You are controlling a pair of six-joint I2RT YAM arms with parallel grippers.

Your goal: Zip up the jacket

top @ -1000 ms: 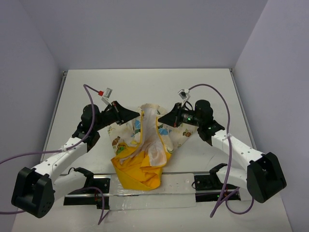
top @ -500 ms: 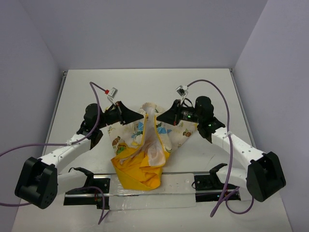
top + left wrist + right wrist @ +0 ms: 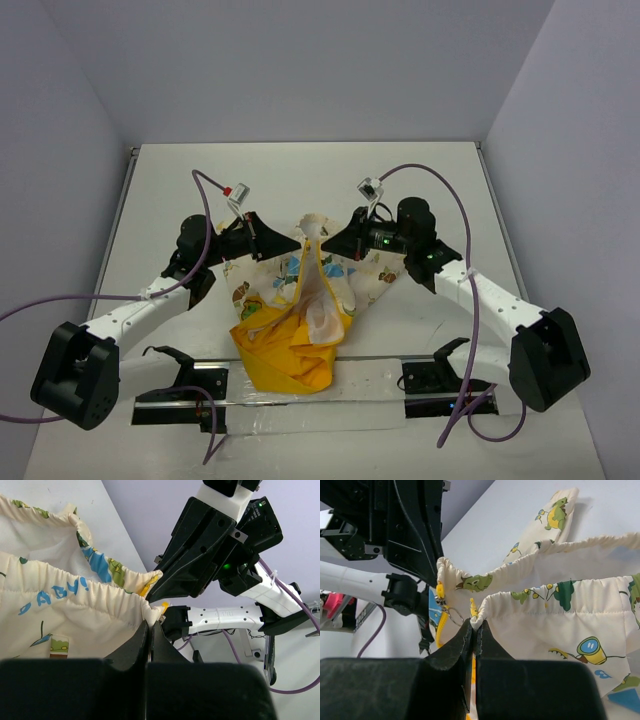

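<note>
- Top view: since a second ago my left gripper has swung in toward 3 o'clock and my right gripper has edged toward 9 o'clock. The tips are now just beside each other, where before they were a little further apart.
- Top view: the jacket sits mid-table, with its yellow lining bunched at 6 o'clock by my bases. The cream hem is pulled up into a peak between the two tips, narrower than it was earlier.
- Left wrist view: my left fingers are pressed together, pinching the gathered cream hem corner. The right gripper's black nose comes in from 1 o'clock and almost meets that corner. A small yellow bit shows just past my tips. It's probably the zip end, but I can't tell for sure.
- Right wrist view: my right fingers are also pressed together on the other hem corner. A zipper pull on a metal ring hangs at 9 o'clock of my tips on yellow zipper tape, under the other front edge that my left gripper holds.
- Meaning: the two bottom front edges are now side by side, so I judge this as lining up the zip ends. The zip isn't engaged yet and nothing is zipped.
- Risk: both pinches are on cloth, not on the pull, so I'll likely need a regrip.
</note>
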